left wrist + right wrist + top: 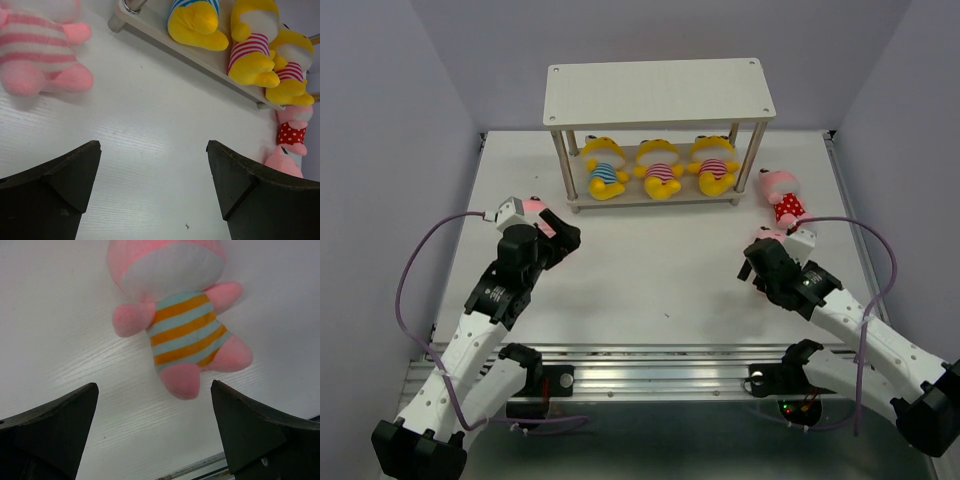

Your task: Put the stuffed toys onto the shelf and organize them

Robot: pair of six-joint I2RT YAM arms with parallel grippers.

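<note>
The shelf (658,90) stands at the back. Three yellow stuffed toys (660,167) in blue or pink stripes sit in a row on its lower board, which also shows in the left wrist view (200,56); the top board is bare. A pink toy in a red polka-dot outfit (784,196) lies on the table right of the shelf. My left gripper (563,240) is open and empty (154,170); a pink-striped pink toy (40,55) lies to its left. My right gripper (753,266) is open (155,410) just short of a pink toy in teal and orange stripes (186,327).
The white table (660,270) is walled by grey panels at the left, back and right. A metal rail (660,360) runs along the near edge between the arm bases. Purple cables loop beside both arms.
</note>
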